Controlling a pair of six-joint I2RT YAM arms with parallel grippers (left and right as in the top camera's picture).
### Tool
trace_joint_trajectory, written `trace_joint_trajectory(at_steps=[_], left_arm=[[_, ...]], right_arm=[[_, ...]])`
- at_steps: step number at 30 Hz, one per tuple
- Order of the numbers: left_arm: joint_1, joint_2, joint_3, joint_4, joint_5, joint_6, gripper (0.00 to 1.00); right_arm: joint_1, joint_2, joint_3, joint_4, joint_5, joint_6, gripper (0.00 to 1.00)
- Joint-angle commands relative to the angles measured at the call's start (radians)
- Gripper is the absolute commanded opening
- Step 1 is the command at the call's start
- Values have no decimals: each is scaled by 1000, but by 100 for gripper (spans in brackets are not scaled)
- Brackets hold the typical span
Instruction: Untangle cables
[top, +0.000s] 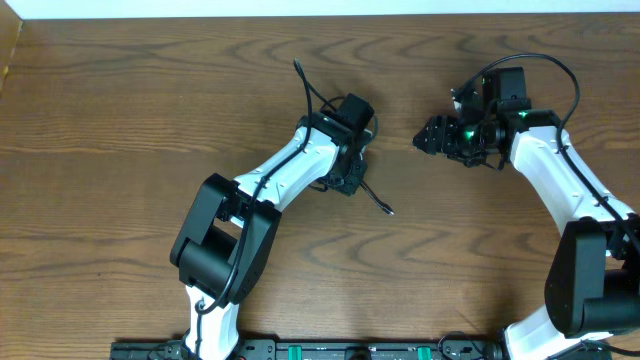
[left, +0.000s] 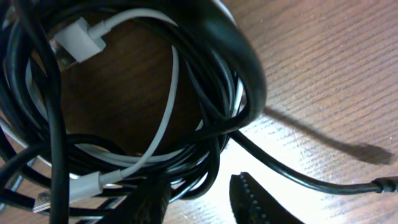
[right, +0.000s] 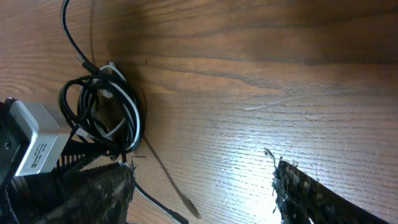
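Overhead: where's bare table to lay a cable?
Free: brown wooden table left of the white left arm; front middle between the arms. Crowded: tangle of thin black and white cables at its tip, toward white right arm.

Left arm (top: 285, 170) extended forward and rightward from its base, left hand (top: 350, 165) held low at the worktop (top: 120, 110). Two serrated fingers show in its wrist view; jaws partly open. Right arm (top: 555, 170) bent at the elbow, right hand (top: 428, 138) pointing towards the left hand, well apart from it, fingers (right: 311, 196) spread wide.
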Motion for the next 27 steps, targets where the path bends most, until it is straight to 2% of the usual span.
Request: trace_joint_trajectory(at_steps=[1, 5, 6, 8, 14, 17, 20, 24, 27], left_arm=[[-1, 37, -23, 6, -33, 9, 32], [-1, 74, -23, 8, -33, 9, 19], [-1, 82, -23, 11, -33, 3, 19], [-1, 88, -23, 14, -32, 1, 9], [3, 75, -13, 8, -32, -23, 7], [16, 20, 29, -61, -22, -60, 8], [33, -61, 64, -116, 64, -59, 7], [77, -188, 93, -143, 257, -61, 7], [131, -275, 94, -141, 387, -117, 8]], right_arm=[[3, 2, 19, -2, 5, -12, 71], [3, 2, 19, -2, 5, -12, 72], [3, 2, 19, -2, 5, -12, 72], [3, 2, 19, -3, 5, -12, 72], [5, 2, 19, -13, 4, -12, 72], [11, 2, 19, -13, 3, -18, 72], [24, 2, 19, -12, 2, -34, 72], [44, 2, 19, -2, -63, -80, 73], [62, 2, 19, 19, -167, -106, 73]])
